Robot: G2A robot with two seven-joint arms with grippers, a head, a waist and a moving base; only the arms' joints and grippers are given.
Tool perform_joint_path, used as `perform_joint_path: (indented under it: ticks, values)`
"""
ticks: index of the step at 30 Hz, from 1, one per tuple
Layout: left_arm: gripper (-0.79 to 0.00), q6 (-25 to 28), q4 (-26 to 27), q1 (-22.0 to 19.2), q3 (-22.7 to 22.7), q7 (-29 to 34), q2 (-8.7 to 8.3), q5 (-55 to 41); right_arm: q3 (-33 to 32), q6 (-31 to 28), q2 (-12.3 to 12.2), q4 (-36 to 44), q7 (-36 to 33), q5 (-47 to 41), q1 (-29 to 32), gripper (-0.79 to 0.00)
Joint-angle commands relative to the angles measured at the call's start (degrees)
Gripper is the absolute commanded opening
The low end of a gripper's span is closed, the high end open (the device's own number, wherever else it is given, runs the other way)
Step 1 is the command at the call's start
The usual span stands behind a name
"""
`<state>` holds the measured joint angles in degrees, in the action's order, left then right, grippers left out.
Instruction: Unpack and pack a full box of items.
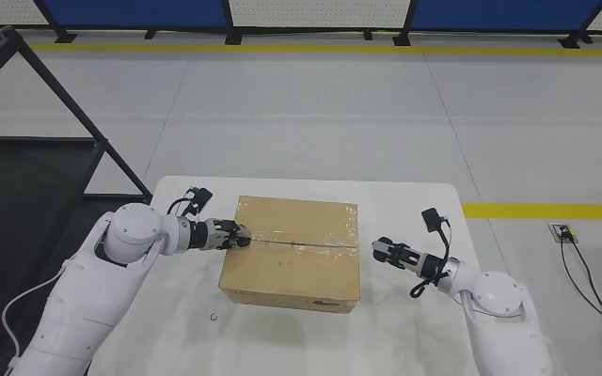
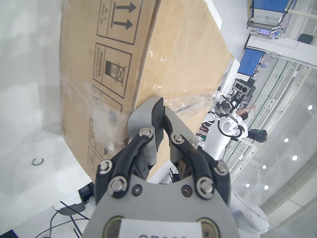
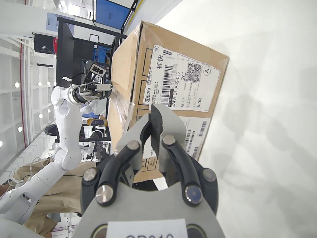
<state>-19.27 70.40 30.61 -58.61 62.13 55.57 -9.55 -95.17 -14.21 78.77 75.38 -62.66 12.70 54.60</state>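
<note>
A closed cardboard box (image 1: 292, 258) sits in the middle of the white table (image 1: 404, 324), its top seam sealed with clear tape. My left gripper (image 1: 242, 238) is shut, with its tips at the left end of that seam, against the crinkled tape (image 2: 190, 102) at the box's (image 2: 178, 50) top edge. My right gripper (image 1: 378, 250) is slightly open and hangs just off the right end of the box (image 3: 138, 75), a small gap away from the face with the shipping label (image 3: 183, 85). Across the box, the left gripper (image 3: 109, 86) touches the left top edge.
A small metal ring (image 1: 215, 315) lies on the table near the box's front left corner. A black frame (image 1: 56, 103) stands off the table's left side. Bare table lies in front of the box and to its right.
</note>
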Motion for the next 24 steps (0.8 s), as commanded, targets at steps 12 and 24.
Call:
perform_joint_path:
  ticks: [12,24]
  values:
    - [-0.785,2.46,3.34,1.91,-4.86,-1.93,-0.77,-4.2,-0.79,9.21,-0.53,13.28,13.48,-7.71,4.94,0.0]
    - [-0.785,5.66,6.89,11.72,-22.5,-8.31,-3.66,-14.75,2.94,16.37,-0.43,27.86,17.89,-5.31,9.35,0.0]
